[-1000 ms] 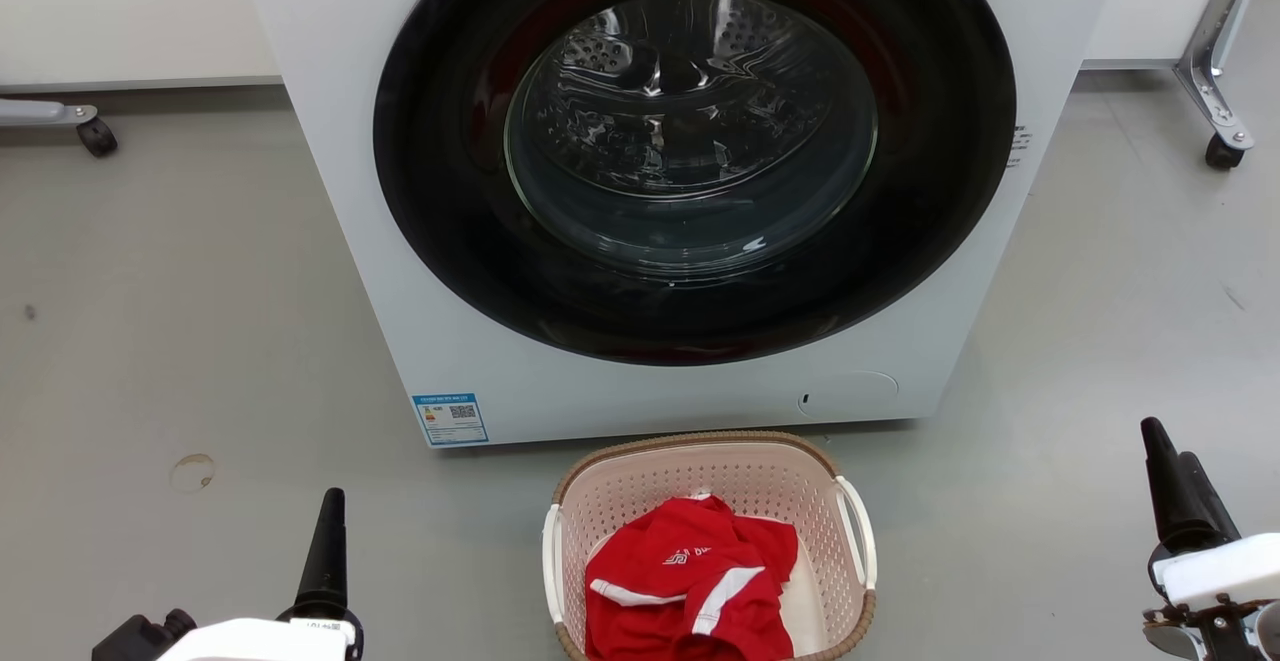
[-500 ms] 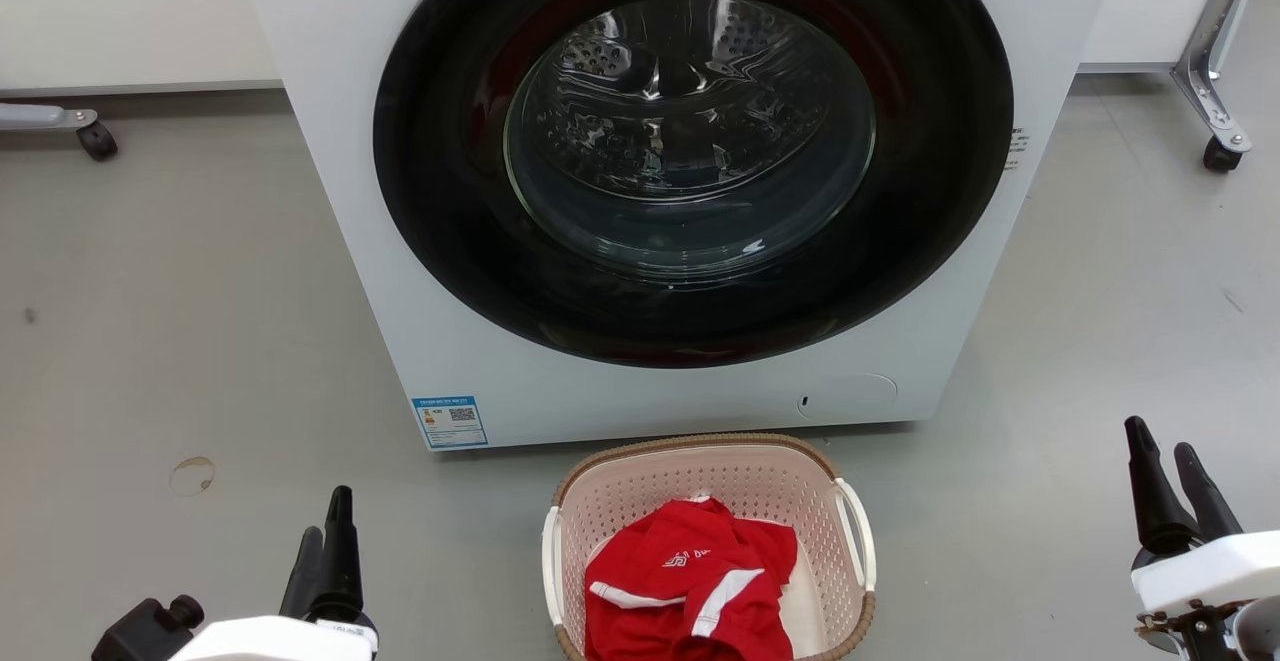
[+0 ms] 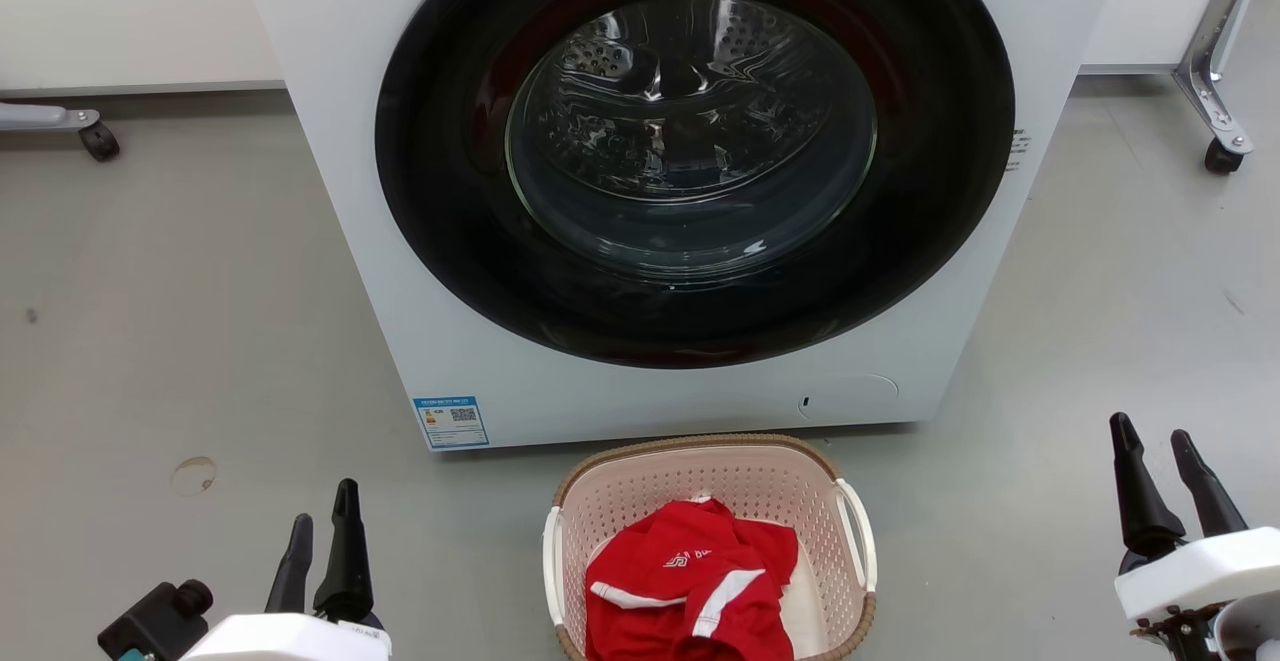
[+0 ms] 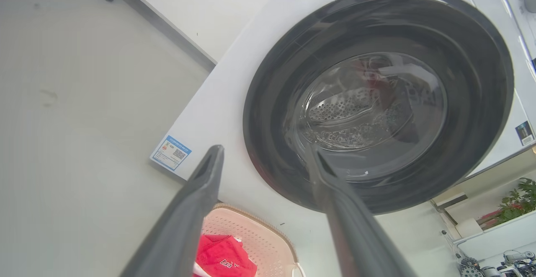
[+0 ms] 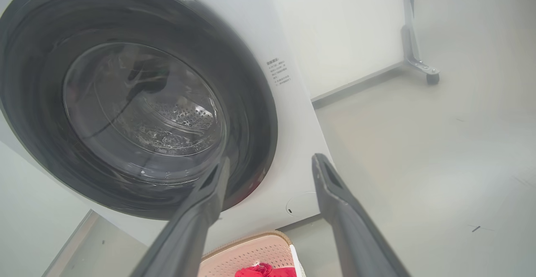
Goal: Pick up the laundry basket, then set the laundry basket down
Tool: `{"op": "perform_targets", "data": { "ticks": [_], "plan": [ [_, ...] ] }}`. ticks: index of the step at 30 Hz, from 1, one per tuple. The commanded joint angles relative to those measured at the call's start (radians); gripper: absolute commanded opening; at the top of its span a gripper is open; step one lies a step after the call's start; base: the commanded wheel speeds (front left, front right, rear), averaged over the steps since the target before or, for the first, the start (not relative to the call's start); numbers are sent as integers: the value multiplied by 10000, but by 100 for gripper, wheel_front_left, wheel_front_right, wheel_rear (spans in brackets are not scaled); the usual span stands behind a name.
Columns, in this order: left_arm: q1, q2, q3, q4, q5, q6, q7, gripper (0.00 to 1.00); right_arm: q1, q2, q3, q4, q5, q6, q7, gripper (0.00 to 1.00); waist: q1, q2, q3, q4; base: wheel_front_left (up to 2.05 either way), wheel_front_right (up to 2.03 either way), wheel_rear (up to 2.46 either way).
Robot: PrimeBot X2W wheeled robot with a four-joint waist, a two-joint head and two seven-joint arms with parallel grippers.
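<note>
Head: laundry basket [image 3: 700, 486] on floor [image 3: 200, 291] just before washing machine [image 3: 330, 141]; blue QR label [image 3: 450, 421], print unreadable; left gripper [image 3: 323, 504] and right gripper [image 3: 1149, 429] flank the basket, well apart, fingers spread, empty.
Left wrist: fingers [image 4: 201, 193] parted, open floor leftward.
Right wrist: fingers parted; grey side print [image 5: 278, 72] illegible.

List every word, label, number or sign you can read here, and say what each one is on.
Nothing here can be quoted; every text is too small or creased.
blue label with a QR code, low on the washing machine front: print too small to read.
grey print beside the door's right edge: too small to read.
white lettering on the red garment in the laundry basket: creased, unreadable.
</note>
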Motion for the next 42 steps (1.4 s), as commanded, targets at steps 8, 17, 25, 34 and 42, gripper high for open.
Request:
{"op": "perform_targets", "data": {
  "ticks": [8,17,25,34,42],
  "plan": [
    [-256,141,169,-400,1057,88,-335,100,-393,-285,220,-352,-932,41,-388,100,-1,0,20,-17,0,0,0],
    [-247,152,111,-462,2028,133,-598,100,-410,-361,476,-290,-1708,45,-651,100,-1,0,21,-17,0,0,0],
    [-247,162,11,-469,2857,149,-832,100,-451,-406,783,-170,-2262,48,-885,100,-1,0,38,-6,0,0,0],
    [-208,172,-82,-535,3841,203,-1096,100,-470,-487,1028,-141,-3053,52,-1150,100,-1,0,41,2,0,0,0],
    [-188,182,-154,-583,4695,218,-1331,100,-480,-514,1210,-129,-3745,55,-1385,100,-1,0,61,-11,0,0,0]
  ]
}}
